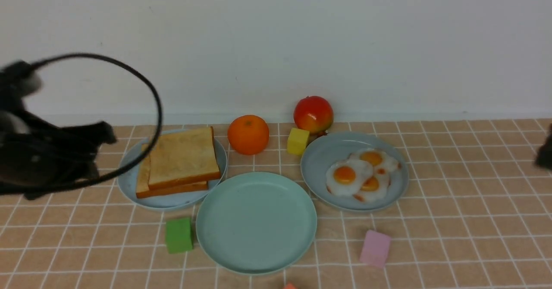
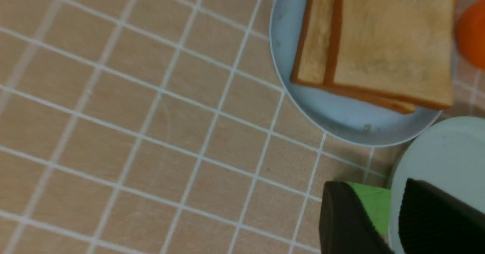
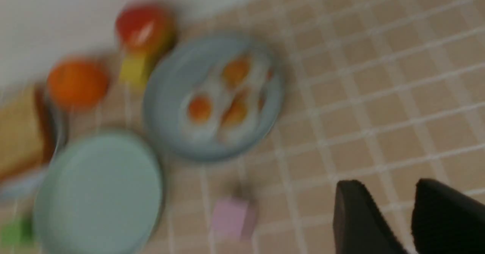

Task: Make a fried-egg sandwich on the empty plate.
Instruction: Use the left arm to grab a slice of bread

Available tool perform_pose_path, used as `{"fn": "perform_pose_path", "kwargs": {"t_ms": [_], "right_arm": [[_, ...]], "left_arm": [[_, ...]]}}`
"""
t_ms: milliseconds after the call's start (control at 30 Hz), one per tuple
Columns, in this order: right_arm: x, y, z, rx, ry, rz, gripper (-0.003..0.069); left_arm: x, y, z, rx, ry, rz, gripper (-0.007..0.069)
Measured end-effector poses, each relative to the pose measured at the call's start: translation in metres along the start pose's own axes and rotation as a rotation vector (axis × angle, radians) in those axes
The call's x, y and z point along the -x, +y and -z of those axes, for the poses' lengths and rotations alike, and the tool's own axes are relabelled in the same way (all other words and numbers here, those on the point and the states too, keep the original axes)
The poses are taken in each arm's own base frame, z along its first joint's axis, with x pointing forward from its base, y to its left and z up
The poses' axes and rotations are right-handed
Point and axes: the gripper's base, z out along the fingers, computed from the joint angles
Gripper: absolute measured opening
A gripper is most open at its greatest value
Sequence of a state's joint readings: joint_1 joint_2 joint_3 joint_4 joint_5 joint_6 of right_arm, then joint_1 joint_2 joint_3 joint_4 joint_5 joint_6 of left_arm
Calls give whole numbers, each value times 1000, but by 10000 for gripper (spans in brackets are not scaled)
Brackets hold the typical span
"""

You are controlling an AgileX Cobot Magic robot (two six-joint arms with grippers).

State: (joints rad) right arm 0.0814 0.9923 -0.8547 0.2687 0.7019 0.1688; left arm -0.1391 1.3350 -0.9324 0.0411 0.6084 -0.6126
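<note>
A: What lies closest to the lens?
B: A sliver of a coral-red block (image 1: 289,286) at the bottom edge of the front view. Just behind it sits the empty plate (image 1: 256,237), mint green, with nothing on it.
A: And the other plates?
B: Back on the left, a pale blue plate (image 1: 129,187) carries two stacked bread slices (image 1: 183,157), the top one shifted so the lower one's edge shows. Back on the right, a grey-blue plate (image 1: 319,164) holds three overlapping eggs. The fried egg (image 1: 345,177), the biggest, lies on the side toward the mint plate, with two smaller eggs (image 1: 374,157) beside it.
A: What's around them?
B: A green block (image 1: 179,235) sits just beside the mint plate's left rim, and a pink block (image 1: 375,248) lies further off on its right. An orange (image 1: 248,134), a yellow block (image 1: 297,141) and an apple (image 1: 313,114) stand toward the back wall.
A: Anything in the way?
B: The left arm (image 1: 43,159) and its black cable (image 1: 142,82) cross in front of the toast plate's left edge.
A: The hands?
B: The left gripper (image 2: 373,185) hangs over the cloth near the green block, jaws apart, holding nothing. The right gripper (image 3: 386,184), out to the right of the egg plate, is likewise parted and empty; its view is blurred.
</note>
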Motion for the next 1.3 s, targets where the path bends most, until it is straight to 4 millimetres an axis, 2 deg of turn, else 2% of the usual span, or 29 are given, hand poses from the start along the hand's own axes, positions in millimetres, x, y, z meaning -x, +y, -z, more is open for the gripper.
{"fn": "perform_pose_path", "kwargs": {"t_ms": [100, 200, 233, 400, 467, 500, 533, 667, 800, 967, 1200, 1300], "right_arm": [[-6, 12, -7, 139, 85, 81, 241], [-6, 24, -7, 279, 79, 120, 241], [-5, 25, -7, 287, 78, 121, 241], [-4, 35, -3, 414, 46, 155, 241], [-4, 36, -3, 419, 47, 157, 241], [-4, 36, -3, 419, 47, 157, 241], [-4, 36, -3, 421, 48, 162, 241], [-5, 36, -2, 426, 58, 166, 241], [-7, 37, -2, 433, 74, 169, 241], [-8, 37, -2, 441, 92, 173, 241], [-10, 38, -1, 449, 109, 176, 241], [-11, 37, -1, 446, 117, 184, 241]], "left_arm": [[9, -8, -23, 10, 47, -9, 239], [28, -15, -42, 7, 82, 0, 239], [29, -16, -43, 4, 86, -2, 239], [64, -10, -85, -82, 207, 9, 239], [69, -7, -100, -125, 243, -4, 245], [69, -7, -101, -128, 246, -6, 246], [70, -8, -115, -161, 269, -28, 259], [68, -7, -140, -175, 283, -36, 281], [68, -1, -159, -149, 247, -36, 286], [67, 1, -168, -137, 235, -35, 281], [62, 5, -185, -137, 268, 4, 221], [62, 4, -185, -144, 272, 15, 143]]}}
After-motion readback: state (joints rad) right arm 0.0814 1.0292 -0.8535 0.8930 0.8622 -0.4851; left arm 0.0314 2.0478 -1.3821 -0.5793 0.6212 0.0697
